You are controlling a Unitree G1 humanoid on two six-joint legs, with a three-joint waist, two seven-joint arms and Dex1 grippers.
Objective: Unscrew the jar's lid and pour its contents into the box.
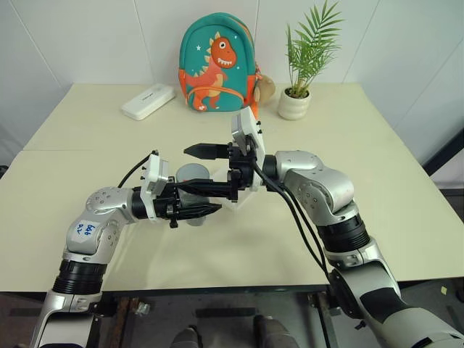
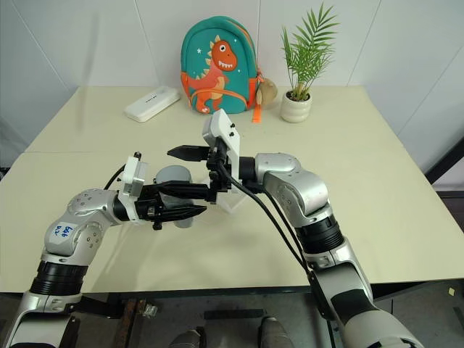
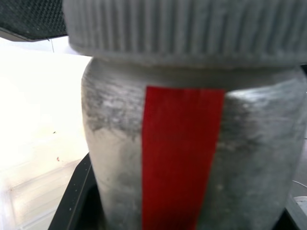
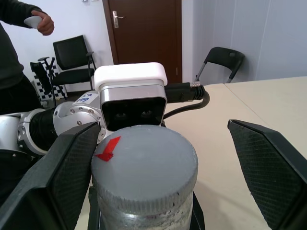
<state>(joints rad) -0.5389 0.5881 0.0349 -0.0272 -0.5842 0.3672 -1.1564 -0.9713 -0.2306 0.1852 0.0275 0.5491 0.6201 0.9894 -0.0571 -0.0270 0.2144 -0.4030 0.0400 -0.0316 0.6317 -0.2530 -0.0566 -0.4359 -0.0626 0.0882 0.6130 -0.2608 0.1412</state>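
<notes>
The silver-grey jar [image 3: 115, 143], with a red strip [image 3: 182, 158] down its side, hangs upright above the middle of the table. My left gripper [image 1: 208, 199] is shut on its body from the left. The grey lid [image 4: 144, 160], with a red patch on top, sits on the jar. Coming in from the right, my right gripper [image 4: 163, 127] is open, one finger [image 4: 67, 163] on each side of the lid and apart from it. The clear plastic box [image 2: 233, 203] lies on the table just right of the jar, under my right wrist. The contents are hidden inside the jar.
A dinosaur backpack [image 1: 215, 64], a flat white case [image 1: 148, 101] and a white plant pot [image 1: 293, 104] stand along the far side of the table [image 1: 391, 188]. Beyond the table, a person [image 4: 14, 57] stands near black chairs [image 4: 72, 57].
</notes>
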